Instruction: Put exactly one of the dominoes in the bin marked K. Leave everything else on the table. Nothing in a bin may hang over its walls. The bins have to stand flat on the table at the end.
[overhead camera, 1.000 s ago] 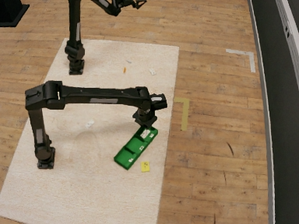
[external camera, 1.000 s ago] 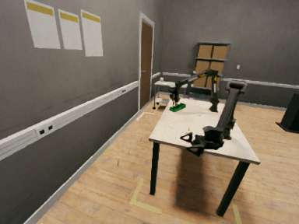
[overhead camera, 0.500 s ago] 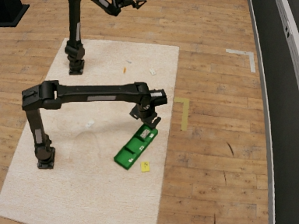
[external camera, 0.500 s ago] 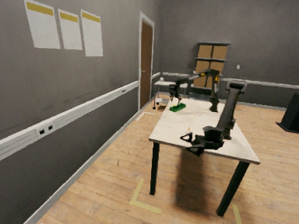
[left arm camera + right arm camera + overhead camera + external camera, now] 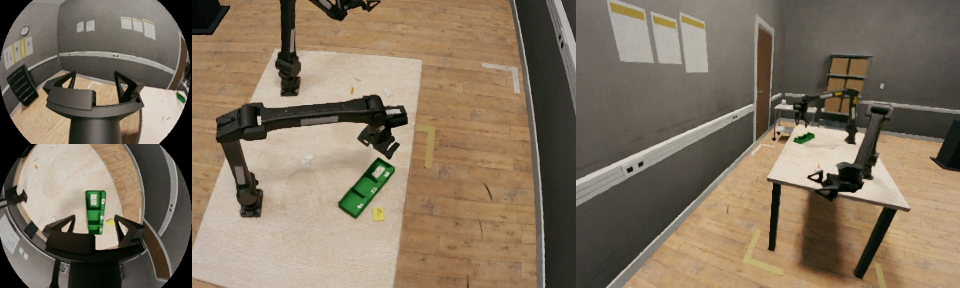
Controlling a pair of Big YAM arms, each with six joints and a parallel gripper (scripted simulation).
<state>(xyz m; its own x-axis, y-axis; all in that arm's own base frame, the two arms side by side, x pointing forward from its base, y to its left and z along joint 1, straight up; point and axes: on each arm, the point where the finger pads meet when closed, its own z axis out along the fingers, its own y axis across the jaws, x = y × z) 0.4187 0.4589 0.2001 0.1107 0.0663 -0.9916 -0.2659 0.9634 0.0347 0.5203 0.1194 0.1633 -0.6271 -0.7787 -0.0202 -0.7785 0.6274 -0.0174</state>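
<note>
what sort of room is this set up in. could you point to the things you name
Probably a robotics lab or workshop: two robot arms stand on one table (image 5: 317,250) (image 5: 836,150), tape corners (image 5: 429,147) (image 5: 751,260) mark the wooden floor, and shelving (image 5: 848,76) holds brown boxes.
</note>
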